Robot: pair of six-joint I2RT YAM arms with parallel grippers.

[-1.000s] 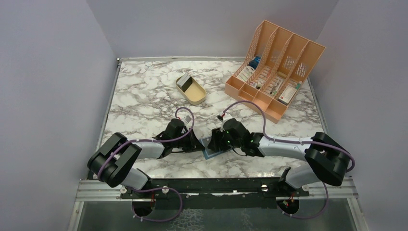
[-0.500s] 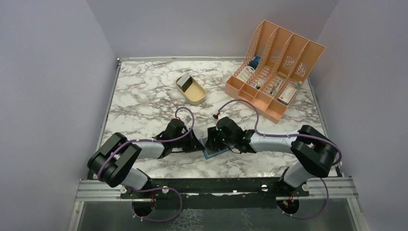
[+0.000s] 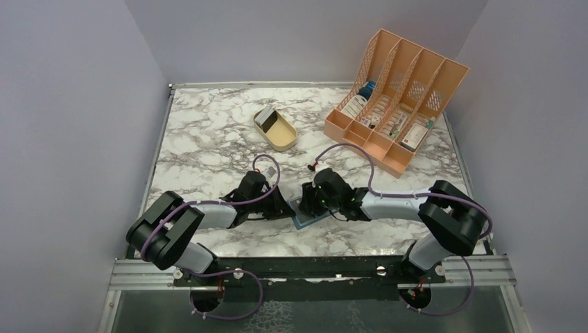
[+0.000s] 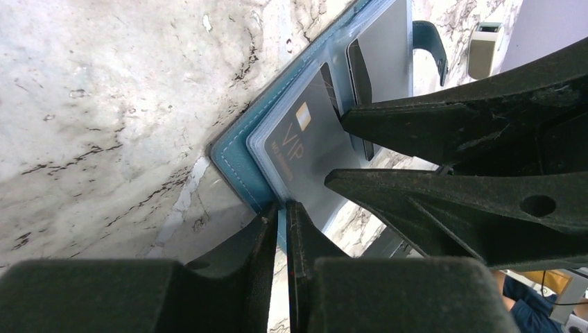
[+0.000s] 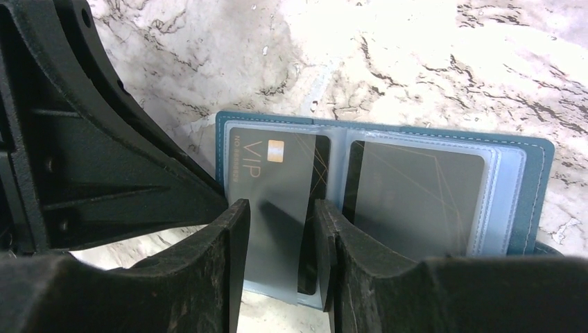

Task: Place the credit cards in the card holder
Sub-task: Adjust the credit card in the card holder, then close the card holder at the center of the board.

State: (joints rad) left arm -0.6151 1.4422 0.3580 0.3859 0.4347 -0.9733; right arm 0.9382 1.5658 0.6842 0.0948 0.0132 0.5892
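My left tool [image 4: 283, 208] pinches the card holder [image 4: 236, 163] while my half-open right tool [image 5: 279, 208] seats a credit card [image 5: 270, 166], which likely needs pushing deeper.

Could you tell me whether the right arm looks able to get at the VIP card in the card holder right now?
Probably yes: the right gripper hangs open right over the VIP card, with nothing between them. The left gripper pinches the card holder by its edge, off to one side.
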